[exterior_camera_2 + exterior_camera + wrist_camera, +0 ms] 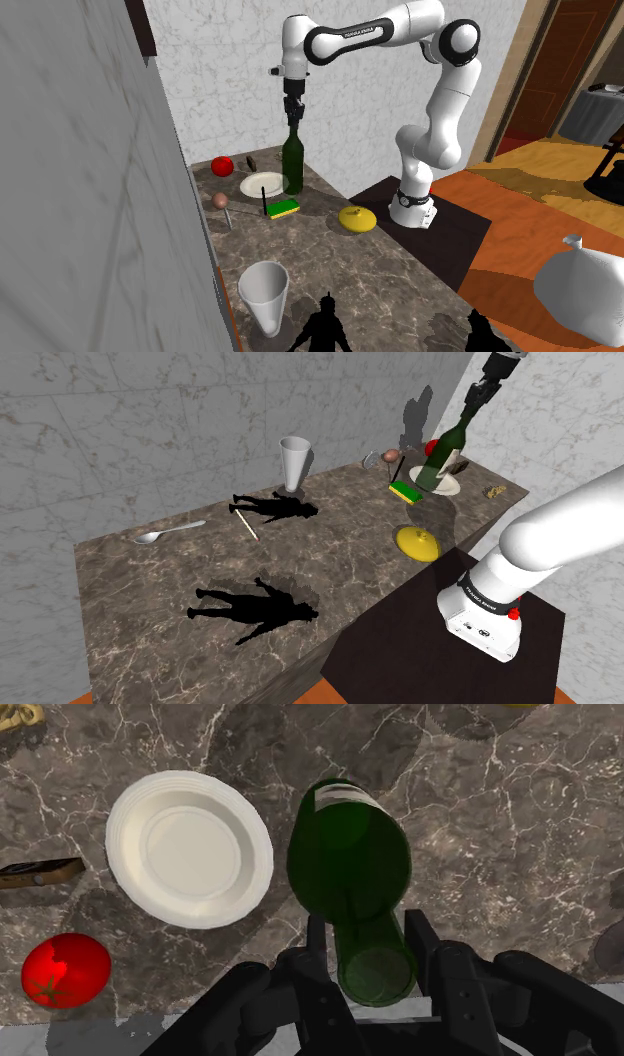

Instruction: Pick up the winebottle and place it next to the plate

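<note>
A dark green wine bottle (350, 854) stands upright, its base right beside the white plate (190, 849) on the marble countertop. My gripper (368, 942) is shut on the bottle's neck, one black finger on each side. In the second exterior view the gripper (294, 112) comes straight down onto the bottle (292, 162), which is at the plate's (258, 185) right edge. From the shoulder view the bottle (443, 455) leans with the camera and covers part of the plate (449, 483). I cannot tell whether the base touches the counter.
A red tomato (223, 164) lies behind the plate by the wall. A green-yellow sponge (283, 208), a yellow lid (356, 218) and a white cup (265, 293) sit farther along the counter. A spoon (170, 532) and two black figurines (275, 507) lie beyond.
</note>
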`<move>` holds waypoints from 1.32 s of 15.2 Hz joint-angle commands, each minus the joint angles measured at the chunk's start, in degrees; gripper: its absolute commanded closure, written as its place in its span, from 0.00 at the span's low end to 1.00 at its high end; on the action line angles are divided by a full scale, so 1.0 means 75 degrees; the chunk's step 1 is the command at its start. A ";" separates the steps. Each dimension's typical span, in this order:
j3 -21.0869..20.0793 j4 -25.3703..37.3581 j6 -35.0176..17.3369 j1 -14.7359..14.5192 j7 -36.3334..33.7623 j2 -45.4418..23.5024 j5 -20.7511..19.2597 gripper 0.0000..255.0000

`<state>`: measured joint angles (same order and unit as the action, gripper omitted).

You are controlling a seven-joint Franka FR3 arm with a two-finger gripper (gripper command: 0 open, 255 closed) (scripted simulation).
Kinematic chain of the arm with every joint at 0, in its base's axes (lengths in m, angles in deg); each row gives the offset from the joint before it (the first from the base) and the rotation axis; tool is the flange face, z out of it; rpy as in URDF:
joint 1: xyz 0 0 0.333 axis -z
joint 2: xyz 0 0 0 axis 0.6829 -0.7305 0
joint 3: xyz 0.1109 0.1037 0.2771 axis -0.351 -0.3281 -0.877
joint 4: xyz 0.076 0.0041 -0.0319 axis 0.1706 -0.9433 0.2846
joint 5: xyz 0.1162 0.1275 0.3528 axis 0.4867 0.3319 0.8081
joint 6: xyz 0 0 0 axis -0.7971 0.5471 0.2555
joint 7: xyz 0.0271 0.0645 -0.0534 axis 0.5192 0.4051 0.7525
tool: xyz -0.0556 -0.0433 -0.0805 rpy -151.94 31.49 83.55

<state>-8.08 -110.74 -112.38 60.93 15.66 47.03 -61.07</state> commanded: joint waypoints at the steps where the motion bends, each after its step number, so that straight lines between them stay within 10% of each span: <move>1: 0.0194 -0.0194 0.0022 0.0175 0.0303 0.0254 -0.0157 1.00; 20: 0.1007 -0.1547 -0.1329 0.0566 0.1162 0.0331 -0.0474 1.00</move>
<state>-0.60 -122.06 -121.87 65.21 24.36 49.66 -64.67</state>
